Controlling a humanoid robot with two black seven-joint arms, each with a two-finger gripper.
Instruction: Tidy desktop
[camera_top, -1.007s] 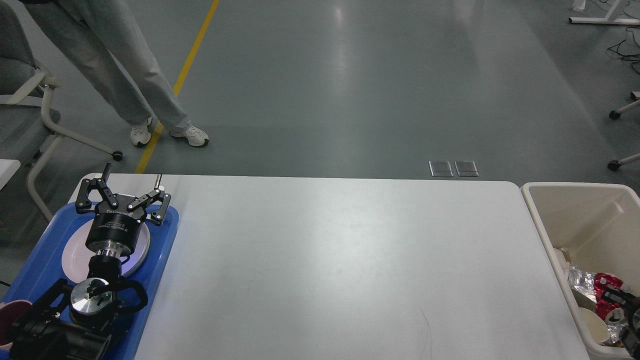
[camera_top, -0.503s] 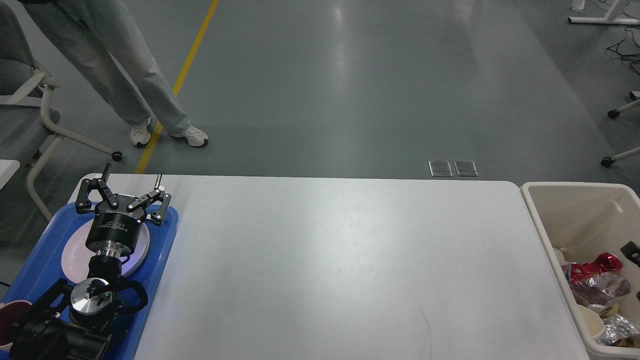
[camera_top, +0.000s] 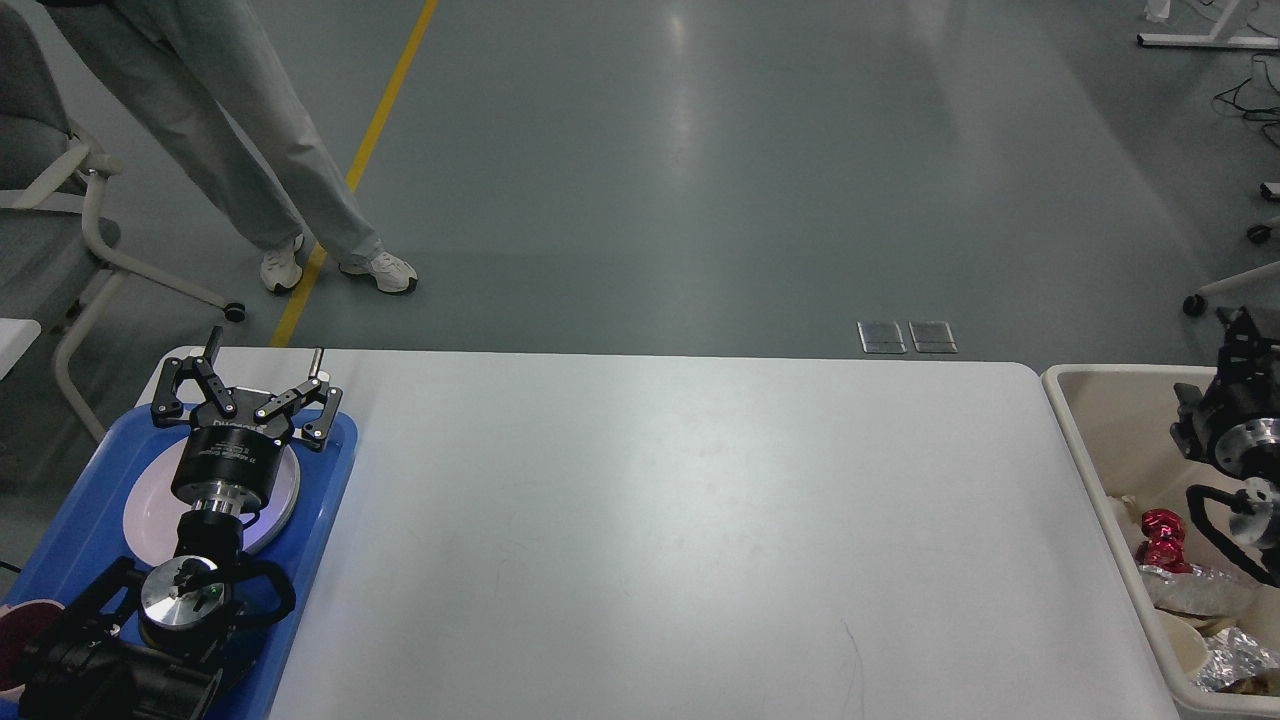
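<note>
Since half a second ago: right gripper risen into view above cream bin at right; left gripper unmoved. White table central, bare between blue tray and bin. Bin holding red foil and silver wrappers. Left fingers spread wide over white plate, holding nothing. Right fingers: spread or pressed together, impossible to tell.

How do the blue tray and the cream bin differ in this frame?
The blue tray is shallow and sits on the desktop's left end, holding a white plate; the cream bin is deep, stands off its right edge and holds foil wrappers and other rubbish. Both have an arm above them.
</note>
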